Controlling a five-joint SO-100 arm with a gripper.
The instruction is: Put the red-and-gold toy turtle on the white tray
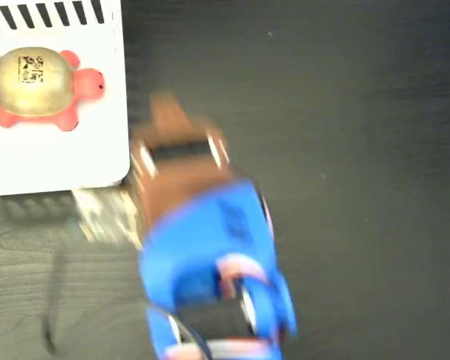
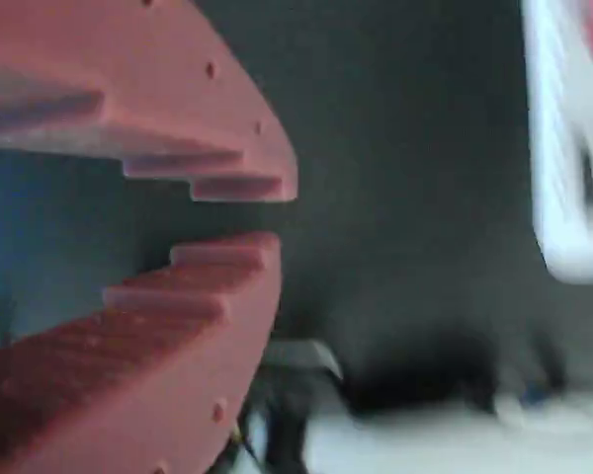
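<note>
Fixed view alone shows the turtle [image 1: 39,86] on the white tray [image 1: 60,161]; the tool [image 2: 277,212] (wrist view) gapes empty.

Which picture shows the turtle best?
The fixed view. There the whole turtle lies on the white tray, with its gold shell, red head and feet all plain to see. The wrist view shows only a blurred red bit at its top right edge, above the tray's corner, possibly the turtle.

You see the arm [image 1: 202,247] motion-blurred in fixed view, btm cut off. White tray [image 1: 52,161] cropped at top & left; in wrist view it's a blurred sliver at right edge. Gripper [image 2: 277,215] smeared.
</note>
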